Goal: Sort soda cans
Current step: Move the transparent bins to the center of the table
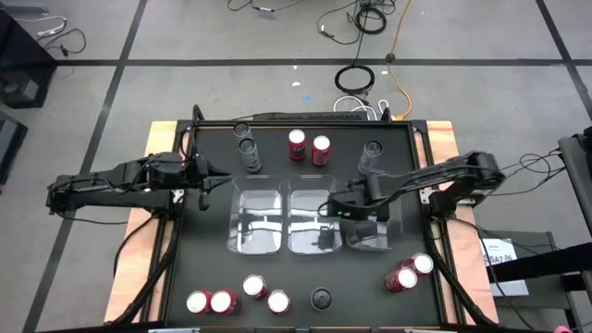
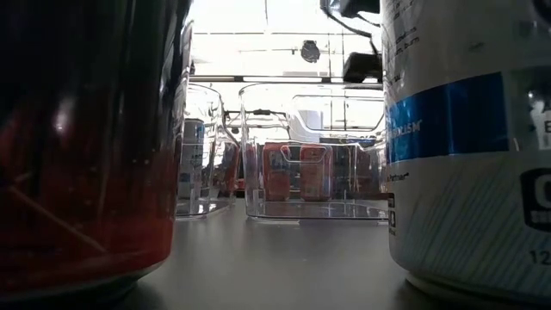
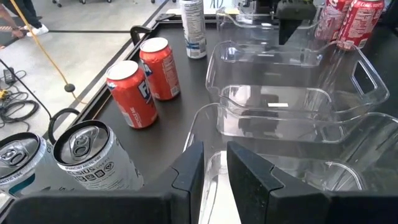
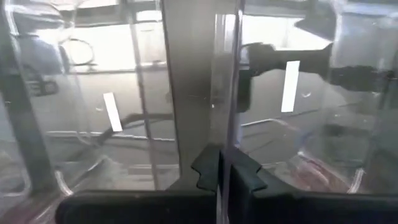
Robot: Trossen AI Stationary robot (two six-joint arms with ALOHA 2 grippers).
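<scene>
Hovering at the left bin's (image 1: pixel 255 215) outer rim, the left hand (image 3: pixel 214 171) has its fingers a narrow gap apart, pinching nothing; just beside it stand two grey cans (image 3: pixel 93 157), small print on one unreadable; farther ahead stand two red cans (image 3: pixel 132 93) with a white-and-blue logo, partly hidden; beyond them a tall white can (image 3: pixel 194 28); the right hand (image 4: pixel 222 171), fingers pressed together, sits against the wall between the middle bin (image 1: pixel 310 220) and right bin (image 1: pixel 370 231); more red cans (image 1: pixel 407 273) lie on the bench (image 1: pixel 305 277) nearer its front edge.
</scene>
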